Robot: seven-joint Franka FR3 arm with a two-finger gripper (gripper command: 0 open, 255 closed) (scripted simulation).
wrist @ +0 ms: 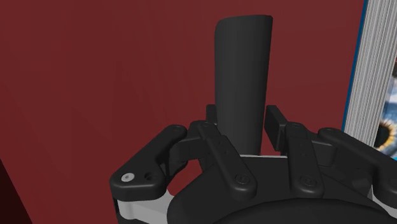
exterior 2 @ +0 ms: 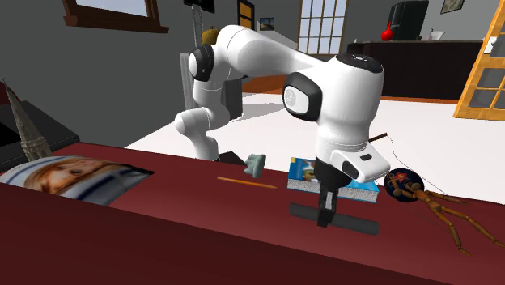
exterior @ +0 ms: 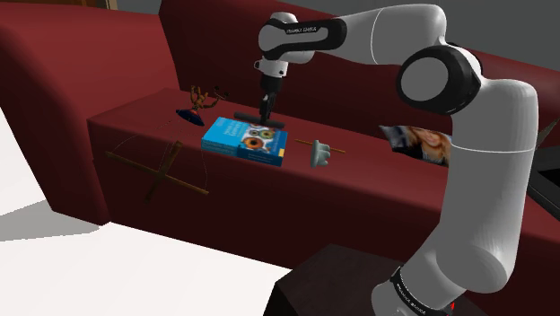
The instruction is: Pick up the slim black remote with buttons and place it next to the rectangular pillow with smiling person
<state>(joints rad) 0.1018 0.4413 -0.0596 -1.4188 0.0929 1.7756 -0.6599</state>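
Observation:
A slim black remote (exterior: 249, 118) (exterior 2: 356, 223) (wrist: 242, 63) lies flat on the dark red sofa seat (exterior: 359, 179), just behind a blue book (exterior: 244, 141). My gripper (exterior: 265, 117) (exterior 2: 326, 217) (wrist: 243, 119) points straight down onto it, its two black fingers pressed against the remote's long sides near one end. The remote still looks level with the seat. The rectangular pillow with a smiling face (exterior: 417, 144) (exterior 2: 69, 176) lies flat on the seat, far off toward the shoulder view's right.
The blue book (exterior 2: 303, 168) (wrist: 375, 95) sits close beside the remote. A small grey figurine and an orange pencil lie between book and pillow. A dark round ornament (exterior 2: 401, 182), a jointed wooden puppet and crossed wooden sticks (exterior: 161, 171) lie on the other side. The sofa back (exterior: 215, 45) rises behind.

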